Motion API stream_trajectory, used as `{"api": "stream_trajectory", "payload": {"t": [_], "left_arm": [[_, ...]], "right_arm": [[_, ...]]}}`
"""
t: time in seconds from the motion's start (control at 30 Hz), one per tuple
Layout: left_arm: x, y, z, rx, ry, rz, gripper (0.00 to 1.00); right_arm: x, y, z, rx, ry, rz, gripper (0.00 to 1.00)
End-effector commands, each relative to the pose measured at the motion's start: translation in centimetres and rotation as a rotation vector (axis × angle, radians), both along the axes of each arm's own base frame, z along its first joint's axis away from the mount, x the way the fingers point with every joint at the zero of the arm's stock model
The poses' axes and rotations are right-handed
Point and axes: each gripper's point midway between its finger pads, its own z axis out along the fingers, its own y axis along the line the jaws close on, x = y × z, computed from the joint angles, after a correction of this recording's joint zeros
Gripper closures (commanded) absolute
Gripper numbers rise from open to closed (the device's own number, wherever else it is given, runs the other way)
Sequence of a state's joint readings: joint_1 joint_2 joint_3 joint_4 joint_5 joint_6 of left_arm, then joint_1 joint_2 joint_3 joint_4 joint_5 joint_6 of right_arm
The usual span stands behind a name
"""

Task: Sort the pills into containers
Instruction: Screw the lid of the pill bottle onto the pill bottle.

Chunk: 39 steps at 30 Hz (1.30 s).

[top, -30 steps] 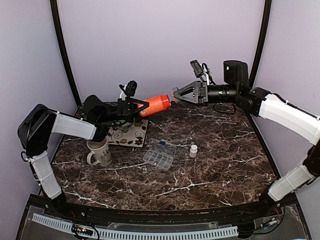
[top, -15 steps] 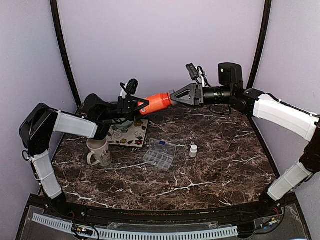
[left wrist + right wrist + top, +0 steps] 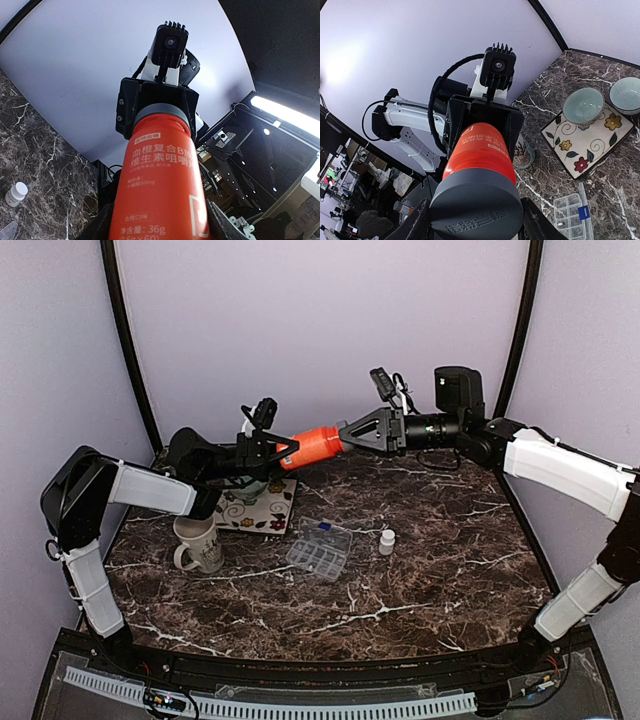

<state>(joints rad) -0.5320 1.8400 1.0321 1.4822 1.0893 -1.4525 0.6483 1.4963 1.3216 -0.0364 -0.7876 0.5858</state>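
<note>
An orange pill bottle [image 3: 315,445] with a grey cap [image 3: 476,210] is held level in the air above the back of the table. My left gripper [image 3: 285,448] is shut on the bottle's body [image 3: 160,175]. My right gripper [image 3: 348,430] faces it, with one finger on each side of the cap, touching it. The clear organiser box [image 3: 320,550] lies flat on the table below, with a small blue piece in one far cell. The box also shows in the right wrist view [image 3: 572,212]. No loose pills are visible.
A small white bottle [image 3: 387,541] stands just right of the organiser. A cream mug [image 3: 200,543] stands at the left. A floral tray [image 3: 258,508] behind it holds two pale green bowls [image 3: 582,105]. The table top is dark marble.
My right gripper has moved left, bringing the cap it already held onto the bottle. The bottle's cap end is at about the same height. Over the last half second almost nothing moved.
</note>
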Motion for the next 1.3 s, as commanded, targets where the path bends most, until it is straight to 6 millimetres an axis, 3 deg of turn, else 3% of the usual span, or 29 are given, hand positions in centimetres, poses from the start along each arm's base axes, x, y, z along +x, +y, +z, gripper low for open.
{"api": "stream_trajectory", "payload": {"t": [0.0,0.7,1.27], "left_arm": [[-0.4,0.4,2.3,-0.051,-0.092,-0.002,0.96],[0.0,0.3,3.0,-0.066,-0.103,0.001,0.96],[-0.2,-1.2,4.6,-0.043,-0.209,0.01,0.96]], "right_arm": [[-0.3,0.6,1.3,0.043,-0.034,0.027,0.63],[-0.3,1.8,1.1,0.045,-0.026,0.04,0.64],[0.4,3.3,0.9,0.027,0.055,-0.002,0.67]]}}
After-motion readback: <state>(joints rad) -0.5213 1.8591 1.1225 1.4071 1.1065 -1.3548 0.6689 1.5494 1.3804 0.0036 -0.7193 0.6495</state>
